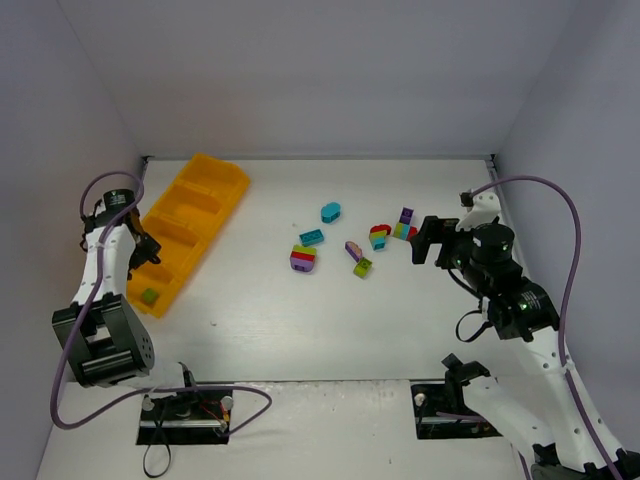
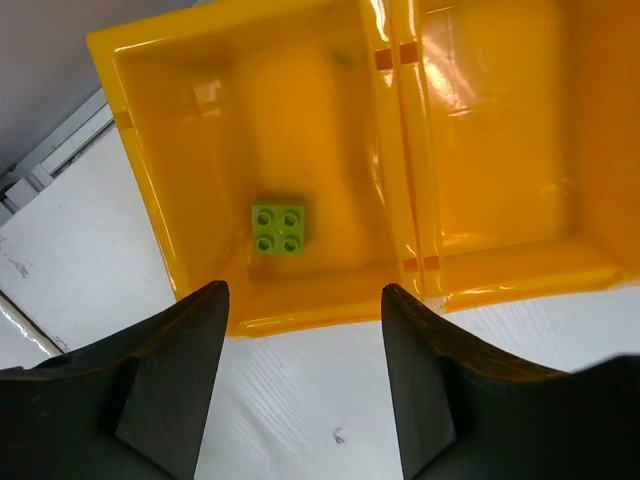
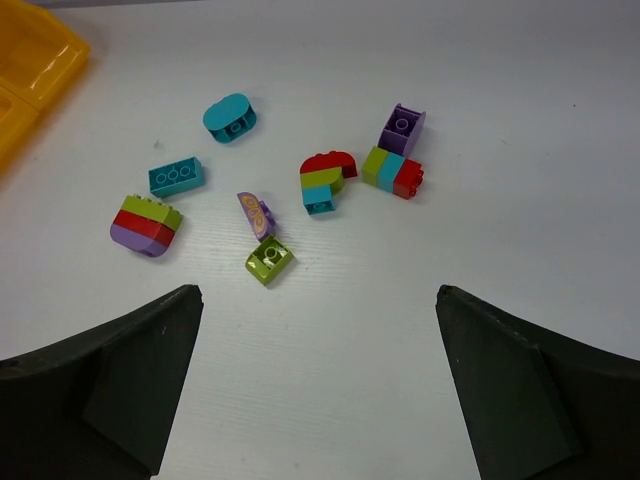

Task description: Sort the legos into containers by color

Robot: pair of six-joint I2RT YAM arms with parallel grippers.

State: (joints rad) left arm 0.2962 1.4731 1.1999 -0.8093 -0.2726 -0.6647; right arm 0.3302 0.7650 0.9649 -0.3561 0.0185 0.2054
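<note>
The orange-yellow tray (image 1: 236,190) of containers lies at the left, and one lime lego (image 1: 150,296) rests in its nearest compartment. My left gripper (image 1: 145,250) hovers over that end. In the left wrist view it (image 2: 305,290) is open and empty, with the lime lego (image 2: 279,229) on the floor of the tray (image 2: 400,150) beyond the fingertips. The other legos lie scattered mid-table: a teal oval (image 3: 229,117), a teal brick (image 3: 176,177), a purple-red-green stack (image 3: 146,224), a purple piece (image 3: 256,214), a lime piece (image 3: 268,261), a red-green-teal stack (image 3: 325,181), a purple brick (image 3: 402,128) and a green-teal-red strip (image 3: 392,172). My right gripper (image 3: 320,290) is open, short of them.
White walls close in the table at the back and both sides. Purple cables loop beside each arm. The right gripper (image 1: 428,240) sits just right of the brick cluster (image 1: 379,236).
</note>
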